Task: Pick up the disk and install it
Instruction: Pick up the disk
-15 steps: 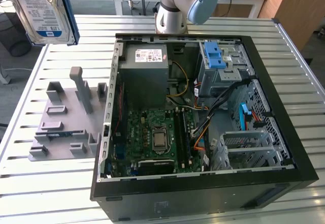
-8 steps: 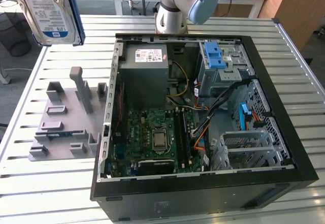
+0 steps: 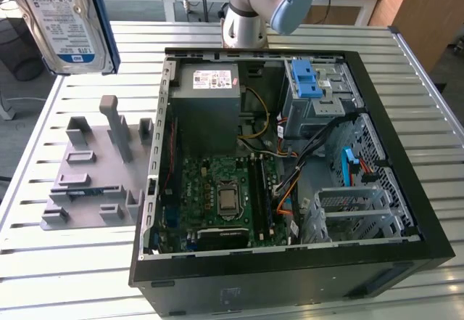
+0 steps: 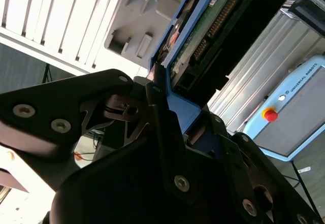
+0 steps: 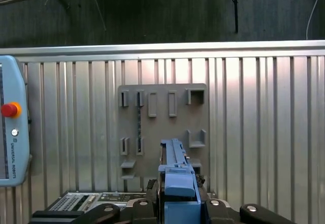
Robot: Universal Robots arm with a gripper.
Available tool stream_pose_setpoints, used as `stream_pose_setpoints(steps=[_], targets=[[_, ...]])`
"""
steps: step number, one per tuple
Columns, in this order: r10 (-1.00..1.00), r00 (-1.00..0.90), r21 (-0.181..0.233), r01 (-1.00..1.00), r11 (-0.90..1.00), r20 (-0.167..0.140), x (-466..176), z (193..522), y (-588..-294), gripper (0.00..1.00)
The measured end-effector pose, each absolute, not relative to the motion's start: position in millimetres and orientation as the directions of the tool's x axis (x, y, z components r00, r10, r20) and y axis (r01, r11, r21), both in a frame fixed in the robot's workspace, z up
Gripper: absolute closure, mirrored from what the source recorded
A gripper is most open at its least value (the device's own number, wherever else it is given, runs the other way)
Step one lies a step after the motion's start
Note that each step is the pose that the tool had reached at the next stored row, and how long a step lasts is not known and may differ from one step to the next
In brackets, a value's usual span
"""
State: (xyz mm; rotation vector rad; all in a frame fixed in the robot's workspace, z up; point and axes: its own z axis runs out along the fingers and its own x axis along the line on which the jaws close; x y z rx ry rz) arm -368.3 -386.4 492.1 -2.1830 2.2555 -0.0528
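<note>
Between the fingers of the end effector (image 4: 185,117) sits the disk (image 4: 205,38). The black fingers (image 4: 160,112) press on its blue rail from both sides, so the end effector is clamped on the disk. In the second wrist view we see the disk's green circuit-board face, which reaches away from the end effector. In the first wrist view the disk (image 5: 172,155) stands on edge and shows us only its narrow blue rail, with the end effector (image 5: 177,211) around its near end.

Under the end effector, well apart from it, the grey fixture (image 5: 162,117) lies flat on the ribbed bench (image 5: 254,132). A pendant (image 5: 12,132) with a red button is off to one side of the end effector.

In the exterior view the disk (image 3: 61,15) hangs high at the exterior view's left, its label toward the camera, over the fixture (image 3: 90,182) and apart from the open case (image 3: 290,269). The case lies on the bench away from the end effector, toward the exterior view's right. Inside it we see a grey power supply (image 3: 210,91), a blue latch (image 3: 304,80) and a green board (image 3: 225,193).
</note>
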Motion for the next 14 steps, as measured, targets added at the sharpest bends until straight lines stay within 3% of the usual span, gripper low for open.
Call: stream_pose_setpoints(steps=[14], targets=[[-1.0,-0.005,-0.026,-1.0,0.004,0.022,-357.4,490.7,-398.4,0.64]])
